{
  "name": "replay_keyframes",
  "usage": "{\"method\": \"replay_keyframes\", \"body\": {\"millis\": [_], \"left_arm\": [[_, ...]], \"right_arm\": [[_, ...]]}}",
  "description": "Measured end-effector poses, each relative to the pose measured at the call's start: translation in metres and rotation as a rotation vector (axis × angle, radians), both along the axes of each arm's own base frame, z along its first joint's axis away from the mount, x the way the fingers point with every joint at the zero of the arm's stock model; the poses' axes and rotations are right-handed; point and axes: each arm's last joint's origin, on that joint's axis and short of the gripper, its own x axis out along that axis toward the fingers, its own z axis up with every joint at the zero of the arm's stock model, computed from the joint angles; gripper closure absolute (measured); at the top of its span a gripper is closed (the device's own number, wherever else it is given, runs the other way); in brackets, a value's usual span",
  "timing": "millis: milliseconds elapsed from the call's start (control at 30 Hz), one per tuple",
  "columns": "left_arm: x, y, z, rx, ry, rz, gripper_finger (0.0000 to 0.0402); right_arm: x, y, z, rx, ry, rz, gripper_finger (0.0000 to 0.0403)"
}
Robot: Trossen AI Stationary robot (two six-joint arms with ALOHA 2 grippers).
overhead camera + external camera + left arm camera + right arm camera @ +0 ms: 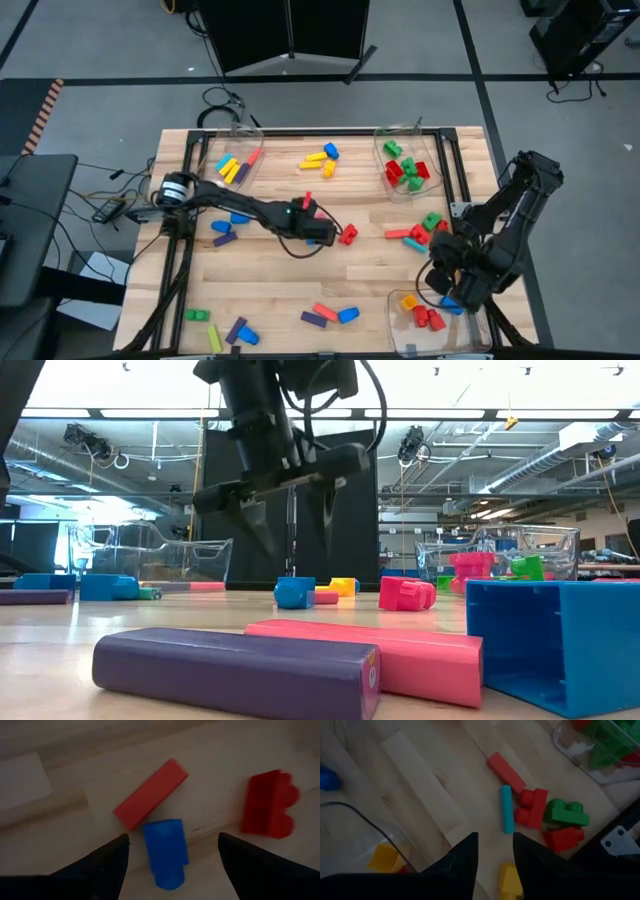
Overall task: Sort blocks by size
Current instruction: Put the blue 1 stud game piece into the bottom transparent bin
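Tabletop [280,290]: wooden, strewn with blocks [330,315]; clear bins [405,165] at its corners.
Left claw [172,857]: fingers apart, above a blue block [166,851] touching a red bar [150,794].
Nearby: red brick [269,804].
Right claw [495,850]: fingers slightly apart, empty, near a teal bar [507,809].

High view straight down on the pale wooden table [270,290], low view level across it, wrist views close above its wood.

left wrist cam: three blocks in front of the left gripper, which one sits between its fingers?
The small blue block. It lies in the gap of the open left gripper; the long red bar lies beyond it and the red studded brick off to one side.
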Motion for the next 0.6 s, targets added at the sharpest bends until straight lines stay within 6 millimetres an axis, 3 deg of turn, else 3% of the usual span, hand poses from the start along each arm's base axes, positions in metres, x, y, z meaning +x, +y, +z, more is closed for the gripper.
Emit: {"method": "replay_keyframes", "body": {"millis": [367, 600], "left_arm": [[0.01, -0.004, -0.037, -0.083, 0.066, -0.005, 0.0092], [0.012, -0.003, -0.042, -0.083, 0.073, 0.004, 0.0104]], "right_arm": [[-0.001, 0.0, 0.0, -0.005, -0.003, 0.006, 0.027], [-0.001, 0.0, 0.0, -0.013, -0.015, 0.008, 0.027]]}}
